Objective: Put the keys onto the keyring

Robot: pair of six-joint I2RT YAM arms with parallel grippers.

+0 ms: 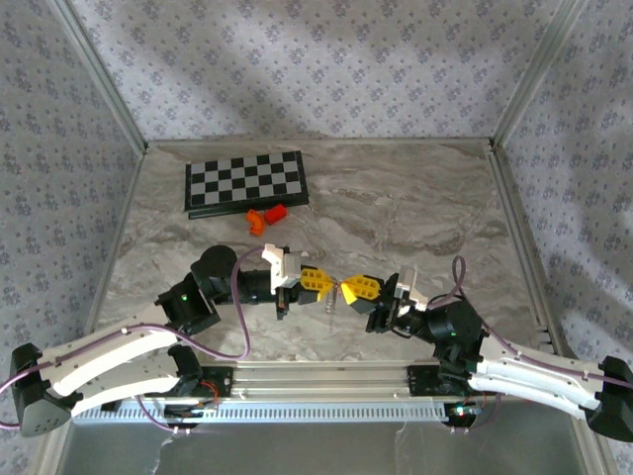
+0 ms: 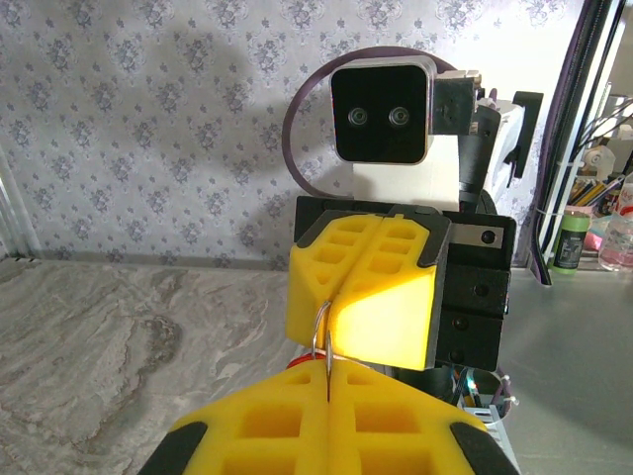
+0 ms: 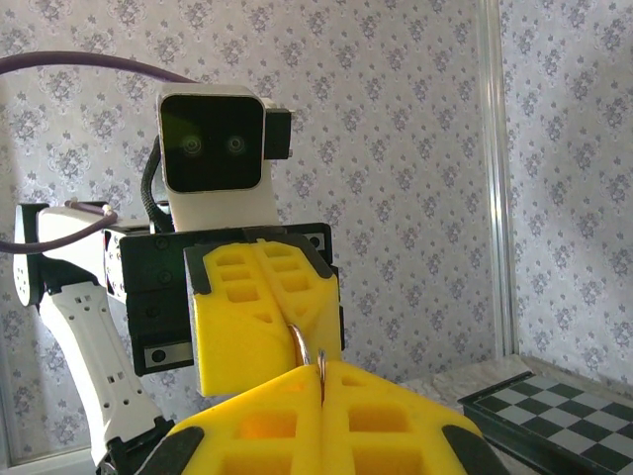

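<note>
Keyring (image 2: 317, 325) wire is pinched by the left gripper (image 2: 329, 396) and right gripper (image 3: 321, 381), both clamped, tip to tip. Threading seems underway; keys indistinct. Next calls for a fine slide along the wire.

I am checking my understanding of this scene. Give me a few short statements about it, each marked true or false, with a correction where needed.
1. The left gripper and the right gripper are both shut. True.
2. A thin wire ring spans between their fingertips. True.
3. The chessboard lies beside the arm bases. False: it lies at the far side of the table.
4. The orange blocks sit on the chessboard. False: they lie on the table by its near edge.
</note>
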